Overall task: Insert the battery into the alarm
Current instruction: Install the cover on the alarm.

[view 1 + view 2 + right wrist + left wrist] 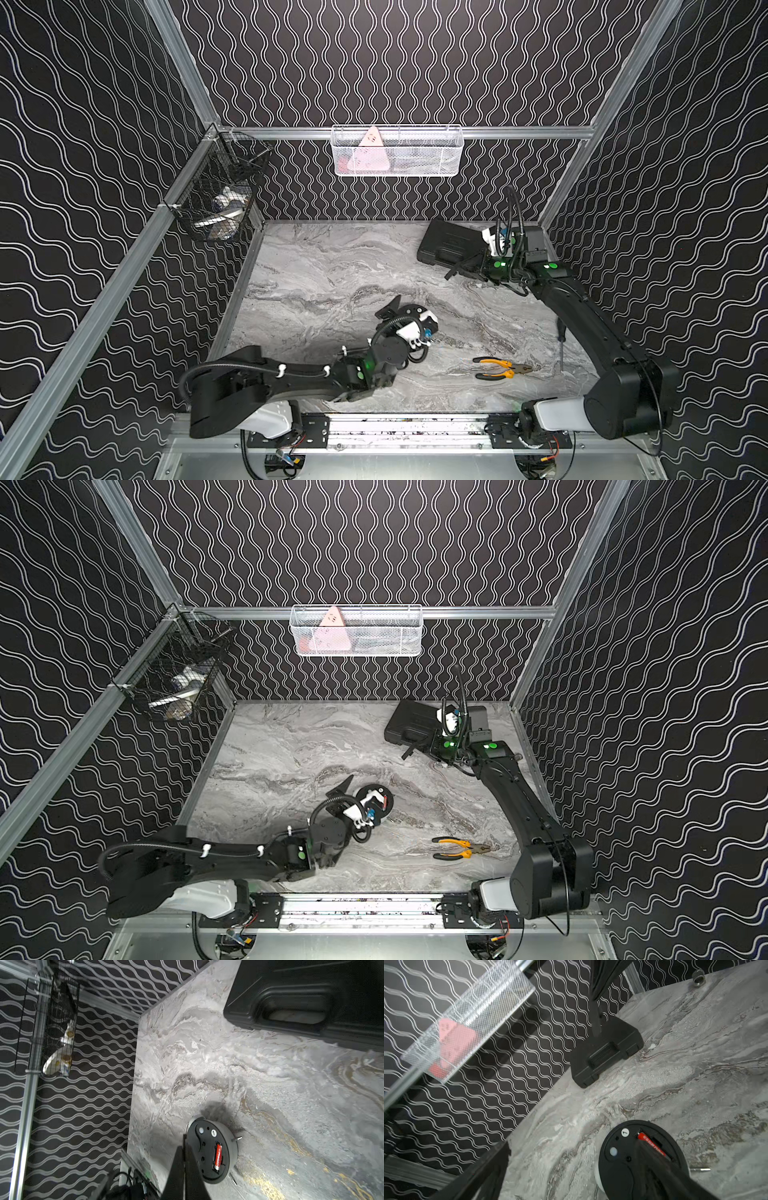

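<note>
On the table (332,270) the alarm (205,1138) lies face down, black back up. Left gripper (573,1145) hangs spread wide over it, one finger across the back; right gripper (184,1147) is pinched shut beside the case (449,245). Battery (217,1155) sits in the alarm's back slot.

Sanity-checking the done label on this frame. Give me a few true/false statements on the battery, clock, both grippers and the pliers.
1. The battery lies in the slot in the clock's back. True.
2. The left gripper is shut on the battery. False: its jaws stand wide open and hold nothing.
3. The clock stands upright on its legs. False: it lies face down, black back up.
4. The right gripper is shut and empty. True.
5. The pliers lie on the black case. False: they lie on the table, apart from it.
</note>
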Available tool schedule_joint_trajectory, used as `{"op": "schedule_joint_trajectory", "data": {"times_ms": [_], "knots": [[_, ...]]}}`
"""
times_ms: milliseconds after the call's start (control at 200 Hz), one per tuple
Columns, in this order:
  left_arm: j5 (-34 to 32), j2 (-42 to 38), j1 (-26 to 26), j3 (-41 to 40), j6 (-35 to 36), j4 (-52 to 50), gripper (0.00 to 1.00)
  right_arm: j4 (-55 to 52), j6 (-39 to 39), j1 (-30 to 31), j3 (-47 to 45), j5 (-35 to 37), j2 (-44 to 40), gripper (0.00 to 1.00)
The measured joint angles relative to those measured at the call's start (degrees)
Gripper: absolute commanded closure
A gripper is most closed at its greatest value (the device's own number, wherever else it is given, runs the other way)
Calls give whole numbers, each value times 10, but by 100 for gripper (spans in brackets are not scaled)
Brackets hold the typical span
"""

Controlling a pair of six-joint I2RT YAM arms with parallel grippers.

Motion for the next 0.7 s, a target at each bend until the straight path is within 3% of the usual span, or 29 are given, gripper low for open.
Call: {"op": "schedule_joint_trajectory", "data": {"times_ms": [220, 400, 505, 701], "knots": [[192, -48, 120, 45, -211, -193, 1, -58, -80, 1, 10, -75, 46, 100], [385, -41, 254, 108, -355, -321, 1, -80, -125, 21, 9, -124, 82, 100], [483, -30, 322, 143, -412, -384, 1, -93, -145, 37, 3, -139, 113, 100], [606, 22, 386, 193, -461, -475, 1, -138, -200, 70, 31, -152, 185, 100]]}}
